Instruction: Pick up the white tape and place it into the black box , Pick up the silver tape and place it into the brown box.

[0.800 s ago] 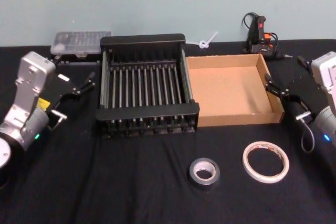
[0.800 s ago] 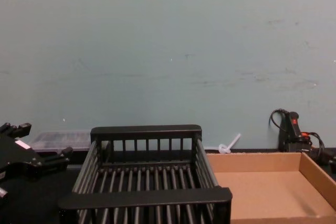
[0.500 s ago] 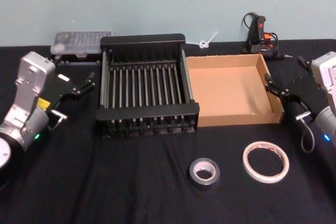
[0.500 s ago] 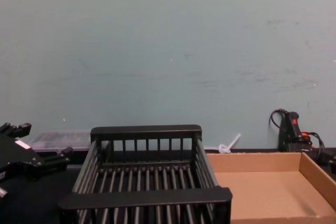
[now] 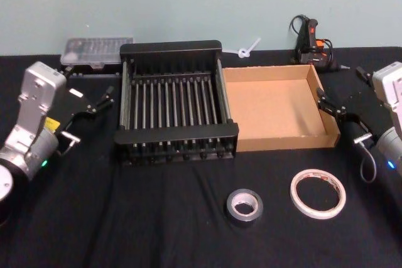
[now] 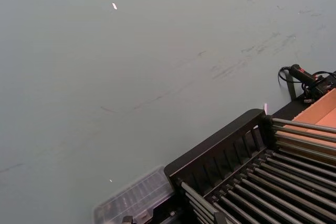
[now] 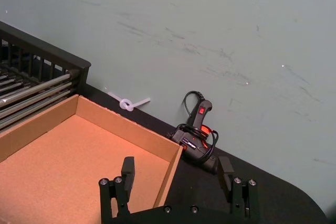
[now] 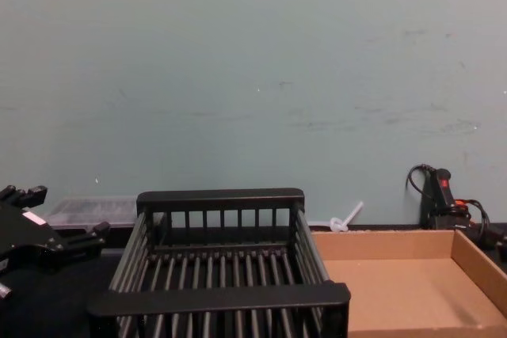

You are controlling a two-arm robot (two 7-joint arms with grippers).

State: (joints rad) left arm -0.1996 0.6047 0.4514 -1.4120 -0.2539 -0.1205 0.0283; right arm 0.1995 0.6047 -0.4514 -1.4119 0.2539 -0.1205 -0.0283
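Observation:
The white tape (image 5: 318, 192) lies flat on the black cloth at the front right, with the silver tape (image 5: 244, 207) to its left. The black box (image 5: 176, 134) stands mid-table, its slatted floor bare, and shows again as the black box (image 8: 219, 297). Touching its right side is the brown box (image 5: 286, 140), also bare inside, seen closer as the brown box (image 7: 47, 124). My left gripper (image 5: 100, 100) hovers open left of the black box. My right gripper (image 5: 340, 92) hangs open just beyond the brown box's right wall, its fingers (image 7: 127, 169) spread over that corner.
A clear plastic case (image 5: 97, 50) sits behind the black box's left corner. A black and orange glue gun (image 5: 312, 42) with its cable stands at the back right, and a white zip tie (image 5: 247, 49) lies by the wall. A teal wall closes the table's far edge.

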